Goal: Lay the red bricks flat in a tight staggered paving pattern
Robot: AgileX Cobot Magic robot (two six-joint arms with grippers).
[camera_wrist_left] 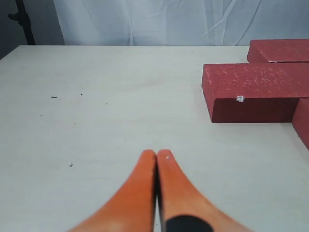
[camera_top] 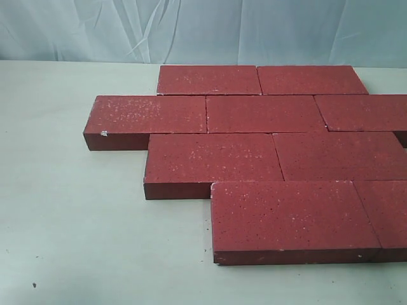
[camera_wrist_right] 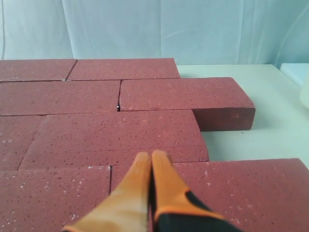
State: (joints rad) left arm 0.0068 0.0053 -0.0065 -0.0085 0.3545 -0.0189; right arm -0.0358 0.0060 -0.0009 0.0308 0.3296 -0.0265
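Note:
Several red bricks (camera_top: 267,114) lie flat on the table in four staggered rows, edges touching, running off the right side of the exterior view. The nearest brick (camera_top: 289,216) sits at the front; the leftmost brick (camera_top: 149,114) has a white chip on its corner. Neither gripper shows in the exterior view. My left gripper (camera_wrist_left: 156,153) is shut and empty above bare table, left of the chipped brick (camera_wrist_left: 253,92). My right gripper (camera_wrist_right: 148,155) is shut with nothing in it, held well above the height of the bricks (camera_wrist_right: 116,130) and not touching them.
The pale table (camera_top: 70,241) stretches to the left of and in front of the bricks. A wrinkled white-blue curtain (camera_top: 203,28) hangs behind the table. A white object (camera_wrist_right: 304,87) sits at the table's edge in the right wrist view.

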